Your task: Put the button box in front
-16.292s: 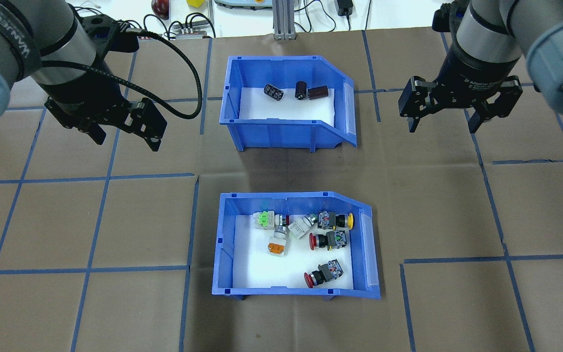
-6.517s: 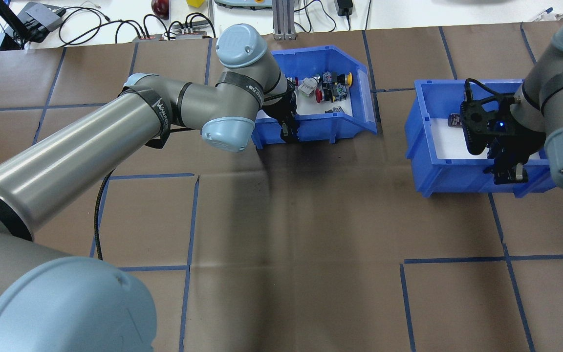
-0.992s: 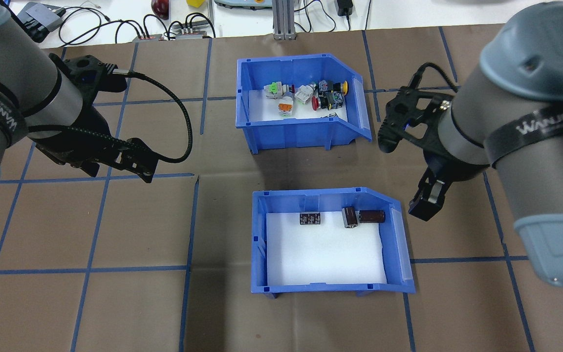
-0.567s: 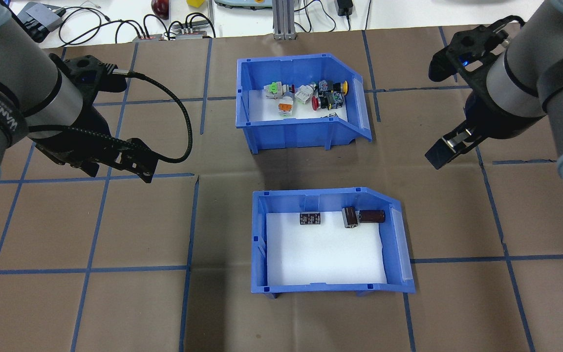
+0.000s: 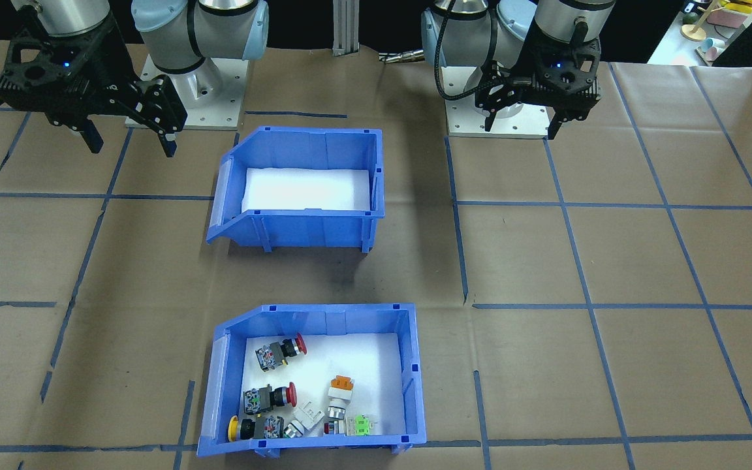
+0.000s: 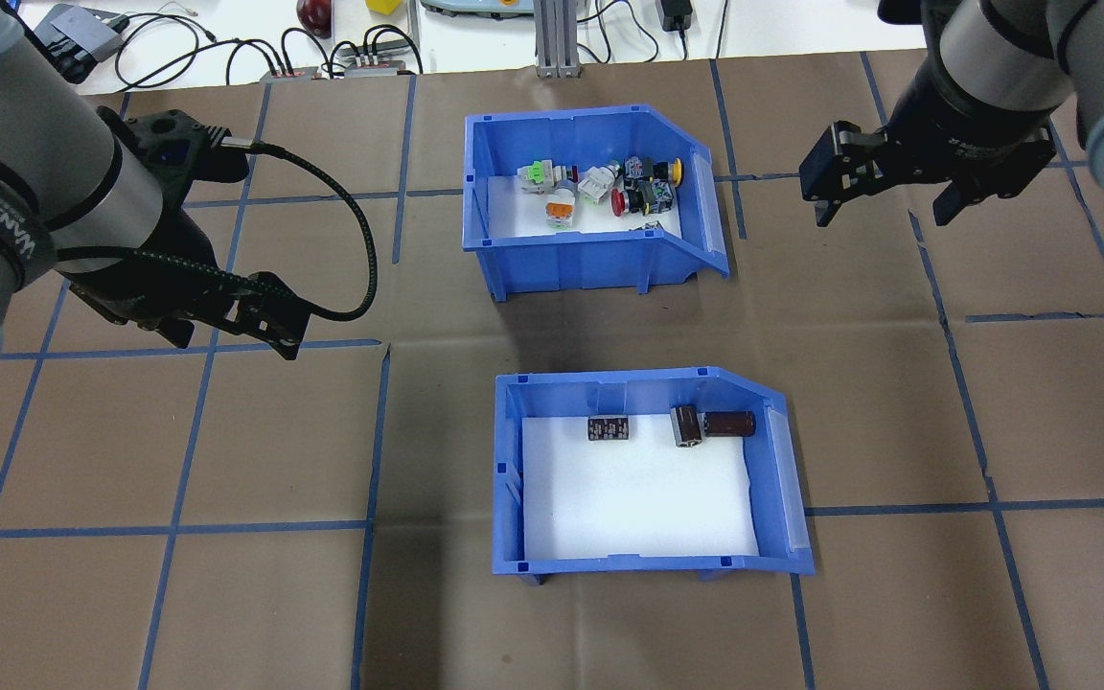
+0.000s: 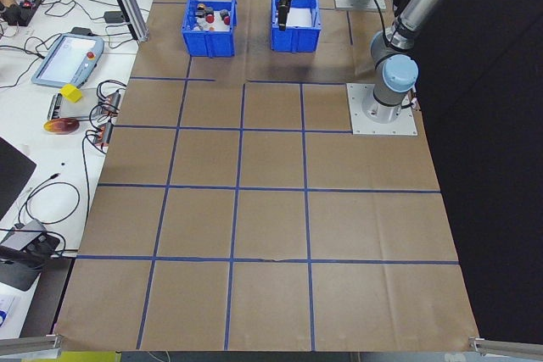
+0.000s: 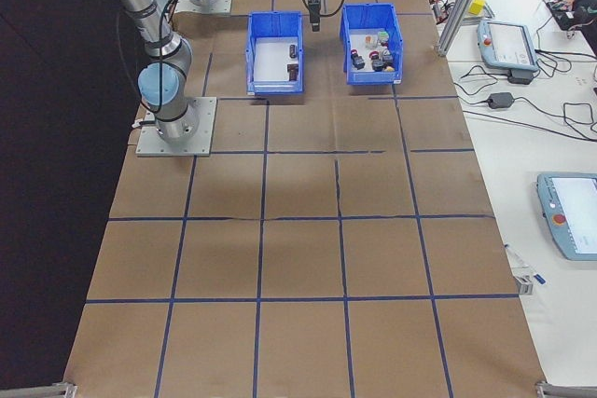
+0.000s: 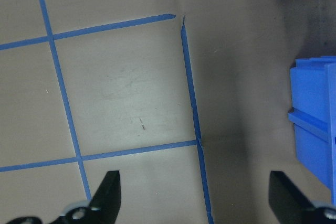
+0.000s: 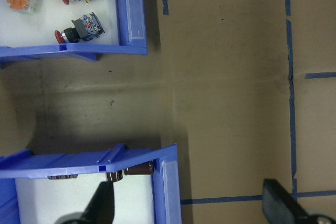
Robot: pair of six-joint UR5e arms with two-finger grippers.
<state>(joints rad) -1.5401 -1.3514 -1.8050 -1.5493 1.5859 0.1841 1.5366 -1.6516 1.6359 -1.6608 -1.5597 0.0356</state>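
The button box (image 6: 571,264) is a blue bin with red, orange, yellow and green push-buttons on white foam. It stands on the table's far side, at the bottom of the front-facing view (image 5: 311,320). My left gripper (image 6: 231,343) hangs open and empty over bare paper, well to its left. Up at the box's right, my right gripper (image 6: 883,213) is also open and empty. In the right wrist view the button box (image 10: 131,9) lies at the top left, away from the wide-apart fingers (image 10: 102,203).
A like blue bin (image 6: 509,479) with dark cylinders (image 6: 726,424) stands nearer the robot, directly behind the button box. Brown paper with blue tape lines (image 6: 379,431) covers the table. Cables and devices (image 6: 341,53) lie past the far edge.
The two bins have swapped places: the button box went from the near spot to the far one. In the last second my right gripper rose a little.
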